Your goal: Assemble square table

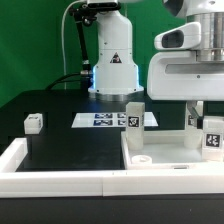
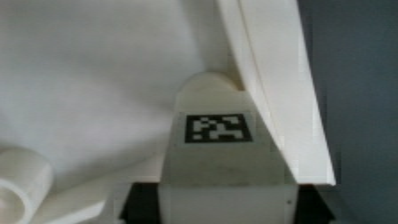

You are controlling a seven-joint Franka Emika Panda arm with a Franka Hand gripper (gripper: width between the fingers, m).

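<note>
Grasping a white table leg (image 2: 217, 168) bearing a black-and-white square tag (image 2: 219, 128), the gripper (image 2: 217, 205), clenched.

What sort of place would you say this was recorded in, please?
Most likely a robotics lab bench: a green backdrop behind a black table, the marker board lying flat on it, and a robot arm whose claw holds a tagged white leg.

Marker board (image 1: 95, 120) flat on blk table (image 1: 60, 148), white border wall (image 1: 60, 181) alongside
</note>
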